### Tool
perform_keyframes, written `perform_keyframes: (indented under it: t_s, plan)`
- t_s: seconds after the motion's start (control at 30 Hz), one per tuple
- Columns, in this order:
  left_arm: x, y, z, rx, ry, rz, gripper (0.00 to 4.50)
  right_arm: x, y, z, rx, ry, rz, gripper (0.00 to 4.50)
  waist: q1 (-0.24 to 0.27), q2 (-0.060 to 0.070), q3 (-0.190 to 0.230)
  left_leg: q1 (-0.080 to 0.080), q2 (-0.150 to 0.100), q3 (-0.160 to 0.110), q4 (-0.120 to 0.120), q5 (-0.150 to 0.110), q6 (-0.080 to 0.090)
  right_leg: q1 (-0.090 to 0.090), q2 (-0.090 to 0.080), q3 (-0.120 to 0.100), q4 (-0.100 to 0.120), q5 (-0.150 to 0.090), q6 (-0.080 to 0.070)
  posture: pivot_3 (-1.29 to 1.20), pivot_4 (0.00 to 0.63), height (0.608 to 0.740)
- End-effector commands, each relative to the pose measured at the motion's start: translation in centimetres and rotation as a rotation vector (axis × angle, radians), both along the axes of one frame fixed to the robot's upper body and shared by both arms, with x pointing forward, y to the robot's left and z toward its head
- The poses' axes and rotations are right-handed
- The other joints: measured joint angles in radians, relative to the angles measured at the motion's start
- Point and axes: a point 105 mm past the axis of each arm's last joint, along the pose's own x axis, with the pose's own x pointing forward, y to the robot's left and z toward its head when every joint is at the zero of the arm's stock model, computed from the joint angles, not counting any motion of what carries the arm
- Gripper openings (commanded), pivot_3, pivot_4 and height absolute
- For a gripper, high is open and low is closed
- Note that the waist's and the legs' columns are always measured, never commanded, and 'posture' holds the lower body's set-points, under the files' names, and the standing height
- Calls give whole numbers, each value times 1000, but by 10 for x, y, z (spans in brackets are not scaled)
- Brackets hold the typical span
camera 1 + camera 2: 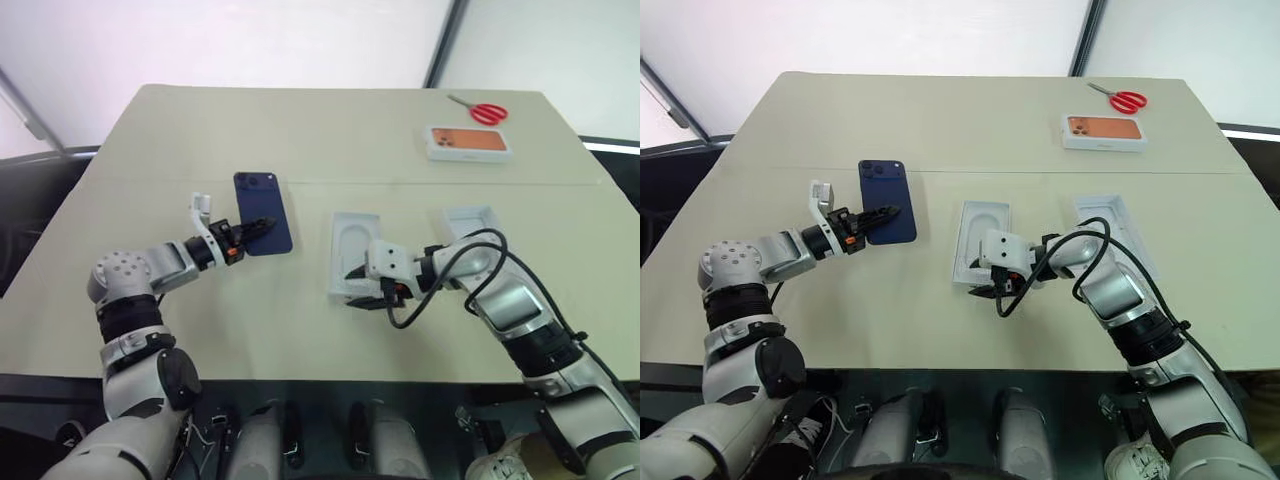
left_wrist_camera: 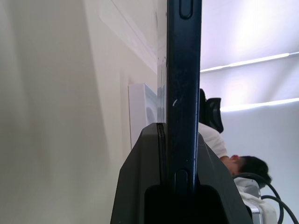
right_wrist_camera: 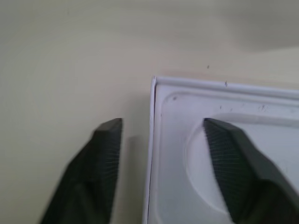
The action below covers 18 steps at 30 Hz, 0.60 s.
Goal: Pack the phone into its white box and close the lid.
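Note:
My left gripper (image 1: 262, 226) is shut on the long edge of the dark navy phone (image 1: 258, 195) and holds it up off the table at left centre. In the left wrist view the phone (image 2: 183, 70) stands edge-on between the fingers. The white box (image 1: 352, 240) lies at the table's middle and shows a white rounded recess. My right gripper (image 3: 163, 123) is open at the box's near corner. One finger is over the table and the other over the recess, with the box's wall (image 3: 187, 84) between them. The white lid (image 1: 468, 220) lies to the right, partly behind my right arm.
A white box with an orange phone picture (image 1: 468, 143) sits at the far right of the table, with red scissors (image 1: 488, 112) just behind it. Bare tabletop (image 1: 300, 130) stretches across the far middle and left. A person is seen in the left wrist view (image 2: 243, 163).

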Motion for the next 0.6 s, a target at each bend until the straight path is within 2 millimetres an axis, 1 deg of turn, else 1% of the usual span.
perform_keyframes:
  t_s: [0.03,0.2,0.37,0.47,0.6]
  plan:
    - [-3,1,16,-10,-70,-3,0,1,0,5,10,-29,5,1589,3,0,0,0,0,0,0,0,-1,0,0,0,0,0,0,0,150,738]
    - [-5,-3,15,-1,-73,-11,0,2,-1,1,-9,-36,0,1589,4,0,0,0,0,0,0,-1,-1,0,0,0,0,0,0,0,150,738]
    - [-7,-4,15,-7,-77,-20,0,4,-4,2,-15,-33,-12,1589,4,0,0,0,0,0,0,-1,-1,0,0,0,0,0,0,0,150,738]
    - [-6,-3,15,-15,-73,-17,0,5,-7,3,-2,-12,-39,1589,4,0,0,0,0,0,0,0,-1,0,0,0,0,0,0,0,150,738]
    - [-6,-4,15,-13,-73,-21,0,5,-10,0,-8,27,-76,1589,5,0,0,0,0,0,0,-1,-1,1,0,0,0,0,0,0,150,738]
